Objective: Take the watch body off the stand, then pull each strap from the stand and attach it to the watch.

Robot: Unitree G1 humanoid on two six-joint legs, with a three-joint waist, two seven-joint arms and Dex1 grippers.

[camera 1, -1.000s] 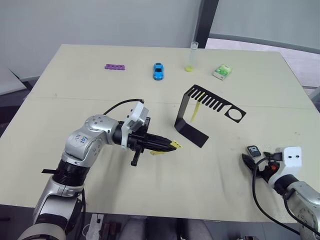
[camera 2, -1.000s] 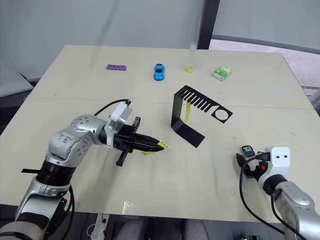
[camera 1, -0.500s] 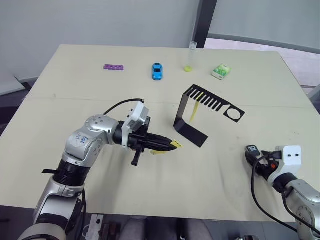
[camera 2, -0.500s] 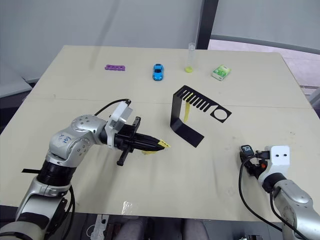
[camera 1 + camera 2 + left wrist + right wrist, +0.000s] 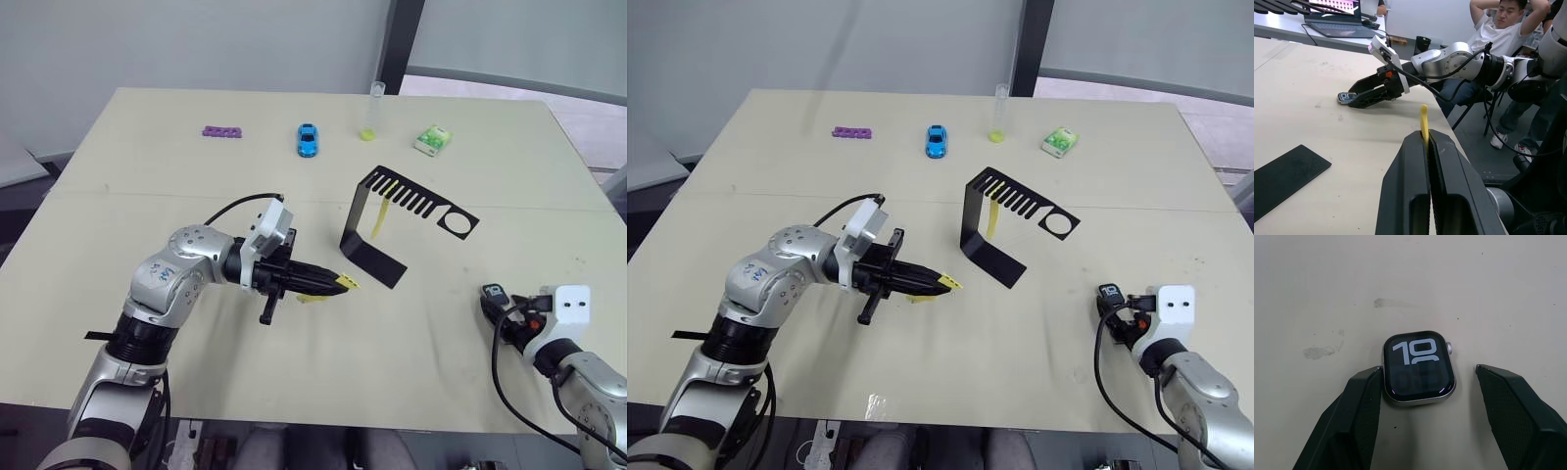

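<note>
The watch body [image 5: 1419, 367] lies flat on the table near the front right, screen up. My right gripper [image 5: 1427, 369] is open around it: one finger [image 5: 1352, 416] touches its edge, the other stands apart. At the table's middle my left gripper [image 5: 336, 284] is shut on a yellow strap [image 5: 1423, 120], whose tip sticks out past the fingertips. The black stand [image 5: 364, 223] is upright behind it, and another yellow strap [image 5: 382, 217] hangs from its slotted arm.
Along the table's far side lie a purple piece [image 5: 223, 131], a blue toy car [image 5: 307, 139], a clear tube [image 5: 372, 110] and a green-white box [image 5: 431, 141]. A seated person [image 5: 1498, 29] is beyond the table edge in the left wrist view.
My right gripper has shifted slightly to the right, bringing its fingers around the watch body. The left gripper with its strap has stayed put.
</note>
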